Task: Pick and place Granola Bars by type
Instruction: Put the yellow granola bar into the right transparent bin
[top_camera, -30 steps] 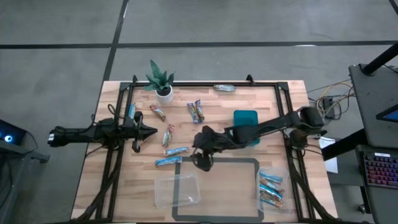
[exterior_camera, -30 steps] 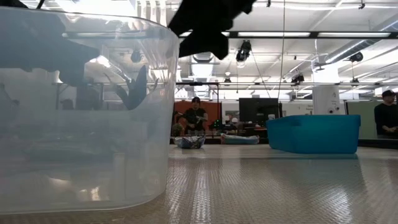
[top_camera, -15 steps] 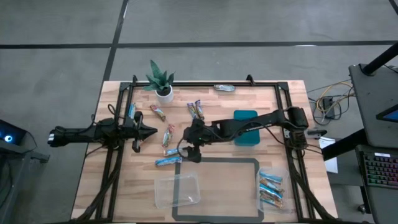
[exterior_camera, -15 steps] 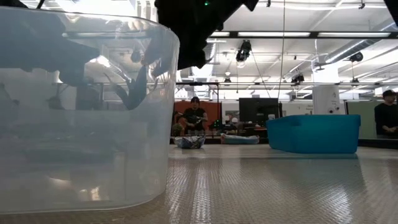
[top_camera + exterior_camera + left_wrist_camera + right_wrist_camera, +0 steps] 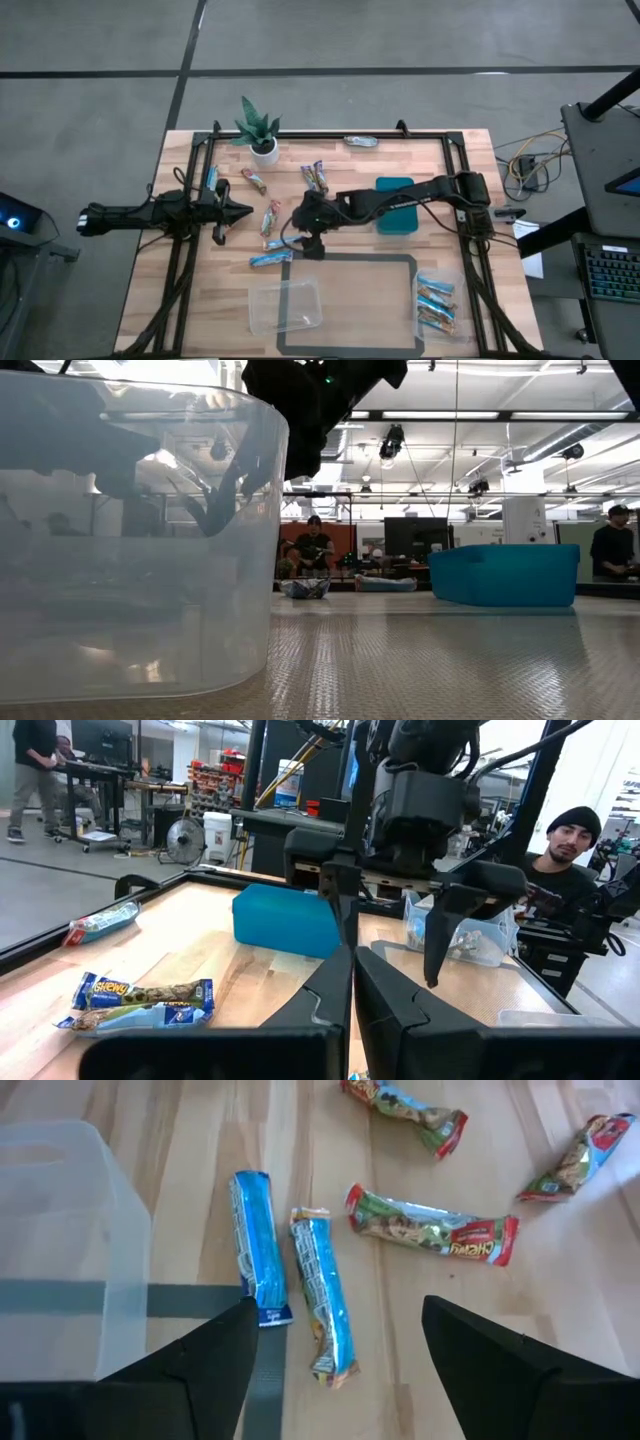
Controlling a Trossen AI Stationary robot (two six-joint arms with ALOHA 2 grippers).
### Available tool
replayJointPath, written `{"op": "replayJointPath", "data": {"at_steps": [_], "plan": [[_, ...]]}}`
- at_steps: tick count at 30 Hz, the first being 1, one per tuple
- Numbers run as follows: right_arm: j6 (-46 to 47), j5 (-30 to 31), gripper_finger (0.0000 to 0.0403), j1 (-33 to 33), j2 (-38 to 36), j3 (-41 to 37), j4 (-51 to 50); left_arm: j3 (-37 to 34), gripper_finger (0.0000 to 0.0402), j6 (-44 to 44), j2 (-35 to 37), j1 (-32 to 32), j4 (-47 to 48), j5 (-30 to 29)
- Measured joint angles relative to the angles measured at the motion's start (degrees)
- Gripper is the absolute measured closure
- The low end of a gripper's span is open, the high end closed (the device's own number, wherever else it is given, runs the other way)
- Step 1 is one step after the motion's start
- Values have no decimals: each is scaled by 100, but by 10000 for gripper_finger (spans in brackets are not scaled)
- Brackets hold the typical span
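We see the right gripper (image 5: 312,246) reaching across the middle of the table, its two fingers (image 5: 205,1365) spread wide apart with nothing held. It hangs over two blue granola bars (image 5: 322,1290) lying side by side on the wood, just beside the empty clear tub (image 5: 285,305). Red and green bars (image 5: 432,1227) lie a bit farther off (more wrapped bars sit in another clear tub (image 5: 436,304) near the table's right corner). The teal bin (image 5: 395,204) stands near the right arm. The left gripper (image 5: 236,211) waits at the left side, pinched shut on nothing.
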State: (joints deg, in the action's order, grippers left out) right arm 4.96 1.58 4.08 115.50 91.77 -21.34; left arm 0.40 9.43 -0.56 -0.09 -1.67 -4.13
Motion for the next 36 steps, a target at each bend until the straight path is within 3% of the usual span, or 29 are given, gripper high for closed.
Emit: {"op": "replayJointPath", "data": {"at_steps": [36], "plan": [[48, -258, 129, -99, 1426, 831, -255, 2, 402, 0, -2, 1, 0, 1]]}}
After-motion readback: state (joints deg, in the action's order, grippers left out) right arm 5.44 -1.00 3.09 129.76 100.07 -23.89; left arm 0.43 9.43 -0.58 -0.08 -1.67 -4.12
